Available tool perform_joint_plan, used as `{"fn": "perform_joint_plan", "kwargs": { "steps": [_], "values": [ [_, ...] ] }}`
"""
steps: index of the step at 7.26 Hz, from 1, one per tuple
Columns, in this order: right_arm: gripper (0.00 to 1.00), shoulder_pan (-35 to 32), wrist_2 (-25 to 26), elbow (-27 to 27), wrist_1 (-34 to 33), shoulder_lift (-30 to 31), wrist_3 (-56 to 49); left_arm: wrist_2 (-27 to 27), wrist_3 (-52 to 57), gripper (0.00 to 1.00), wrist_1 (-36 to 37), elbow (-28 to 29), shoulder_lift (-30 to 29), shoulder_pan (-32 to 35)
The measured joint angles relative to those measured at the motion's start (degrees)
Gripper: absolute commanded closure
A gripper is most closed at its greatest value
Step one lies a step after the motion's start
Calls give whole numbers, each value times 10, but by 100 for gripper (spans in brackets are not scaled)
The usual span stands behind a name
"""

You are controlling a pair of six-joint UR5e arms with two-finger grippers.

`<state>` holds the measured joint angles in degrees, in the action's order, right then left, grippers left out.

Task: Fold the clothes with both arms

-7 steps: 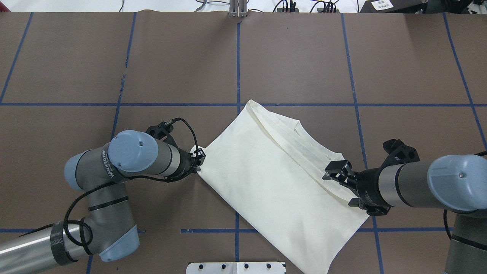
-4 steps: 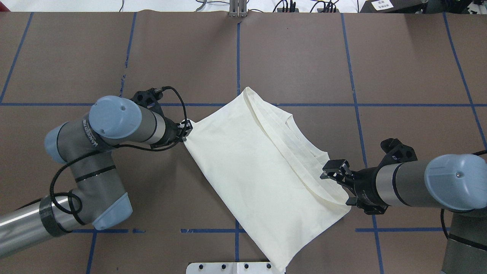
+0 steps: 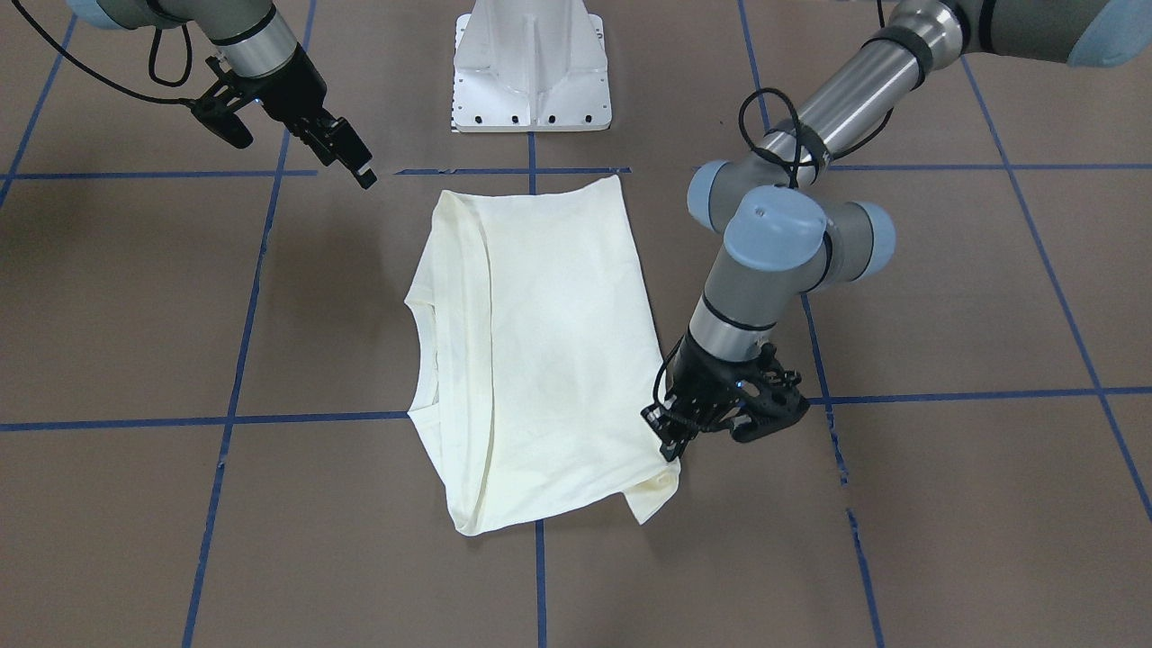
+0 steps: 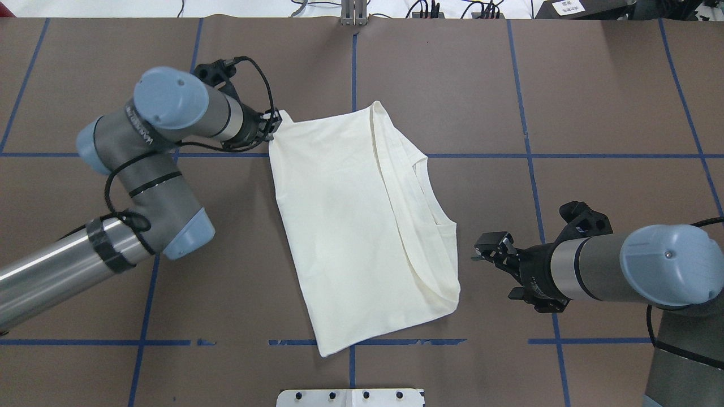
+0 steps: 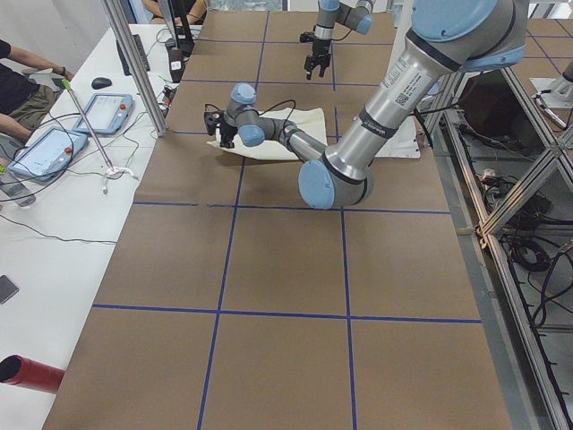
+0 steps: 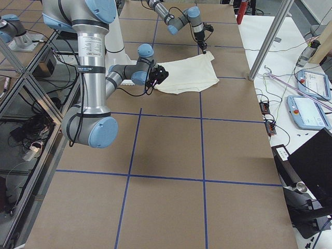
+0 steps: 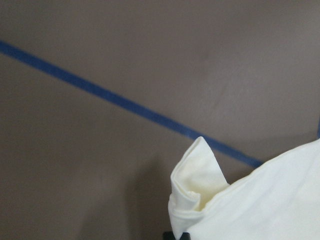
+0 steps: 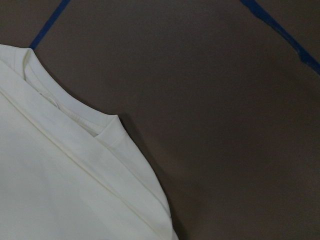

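The clothes are one cream shirt [image 4: 350, 226], folded and lying flat at the table's middle, plain side up, its ribbed collar [image 4: 430, 192] toward my right arm. My left gripper [image 4: 275, 125] is shut on the shirt's far left corner, which shows bunched in the left wrist view [image 7: 197, 185] and in the front view [image 3: 670, 441]. My right gripper [image 4: 498, 270] stands open just right of the shirt, apart from it, with nothing between its fingers. The right wrist view shows the collar edge [image 8: 107, 132].
The white pedestal base [image 4: 350, 397] sits at the near edge, just below the shirt's lower corner. Blue tape lines [image 4: 565, 155] grid the brown table. A bench with tablets [image 5: 45, 148] and a seated person lies beyond the table's far side.
My left gripper has dragged the shirt's corner far away from me, swinging the shirt round. The shirt's edge has slid out from the open right gripper, which has barely moved.
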<state>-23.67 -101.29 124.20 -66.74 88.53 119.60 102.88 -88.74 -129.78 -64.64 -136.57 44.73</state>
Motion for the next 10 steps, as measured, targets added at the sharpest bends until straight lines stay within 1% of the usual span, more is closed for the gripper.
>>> {"fn": "perform_joint_plan", "kwargs": {
  "steps": [1,2,3,4,5,6,7,9,10],
  "values": [
    [0,0,7,-12,0,-17,0,7,1,54,-28,35,-21,6],
    [0,1,18,-30,-2,-47,-3,31,1,54,-36,-13,9,7],
    [0,2,26,-53,-3,-80,-21,60,-1,54,-36,-102,71,7],
    [0,2,27,-81,-15,-118,-69,80,-2,54,-31,-192,134,7],
    [0,5,24,-109,-49,-164,-141,91,-3,54,-25,-251,180,7],
    [11,10,19,-137,-92,-211,-223,96,-3,53,-22,-281,204,8],
    [23,17,15,-160,-133,-250,-313,98,-3,53,-20,-291,218,7],
    [33,25,17,-193,-194,-304,-484,99,-4,53,-20,-297,233,7],
    [38,29,20,-204,-205,-315,-536,99,-4,53,-20,-297,235,7]
  ]
}}
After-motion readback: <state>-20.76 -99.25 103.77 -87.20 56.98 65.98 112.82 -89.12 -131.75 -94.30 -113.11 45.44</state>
